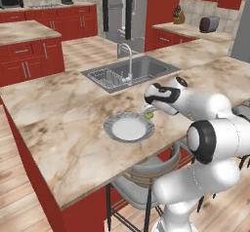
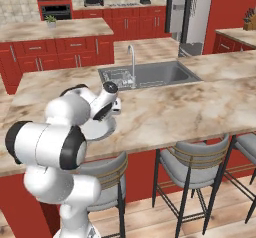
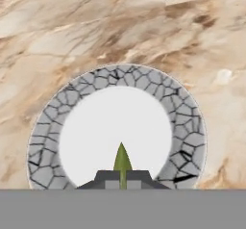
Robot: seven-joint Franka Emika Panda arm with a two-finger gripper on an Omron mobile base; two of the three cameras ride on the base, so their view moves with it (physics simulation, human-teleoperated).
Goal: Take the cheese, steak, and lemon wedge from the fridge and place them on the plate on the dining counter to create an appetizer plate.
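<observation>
My gripper is shut on the lemon wedge, a small yellow-green sliver that sticks up between the two fingertips. It hangs just above the near rim of the plate, whose white centre is bare. From the left base view, the gripper holds the lemon wedge over the right edge of the plate on the dining counter. The arm partly hides the plate in the right base view. The fridge stands far behind. The cheese and steak are out of view.
A steel sink with a tall faucet is set into the counter beyond the plate. Grey stools stand under the counter's near edge. Red cabinets line the far side.
</observation>
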